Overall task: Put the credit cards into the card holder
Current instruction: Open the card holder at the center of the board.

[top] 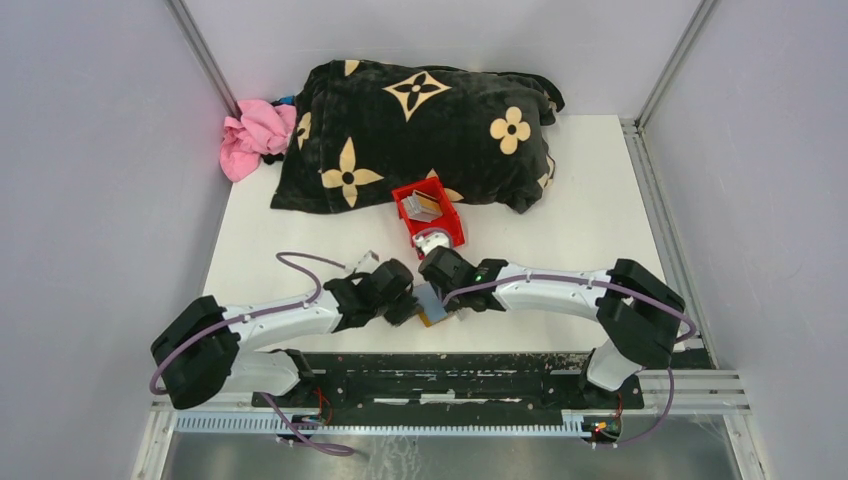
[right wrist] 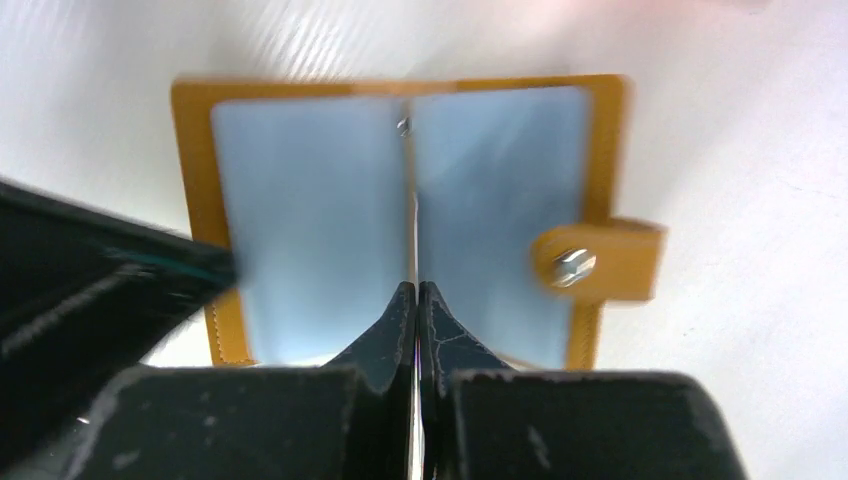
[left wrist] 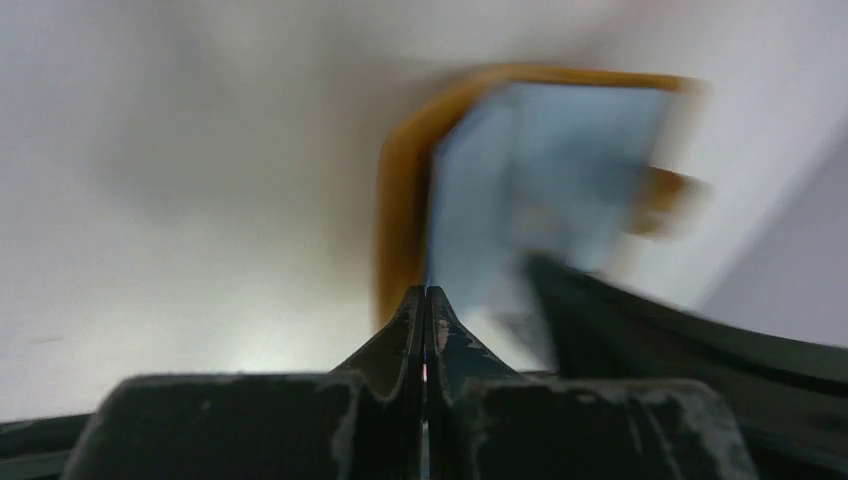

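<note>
The card holder (top: 432,319) lies open near the table's front edge, between the two grippers. Its cover is tan (right wrist: 190,150) and its clear pockets (right wrist: 310,210) are pale blue. My left gripper (top: 410,310) (left wrist: 427,292) is shut and moving over the holder's edge. My right gripper (top: 440,298) (right wrist: 416,287) is shut on a thin pale sheet seen edge-on over the holder's middle. It looks like a credit card (right wrist: 410,200). More credit cards (top: 425,207) stand in the red bin (top: 400,192).
A black blanket with tan flowers (top: 420,130) fills the back of the table, with a pink cloth (top: 250,135) at its left. The red bin stands just behind the grippers. Grey walls close in on both sides.
</note>
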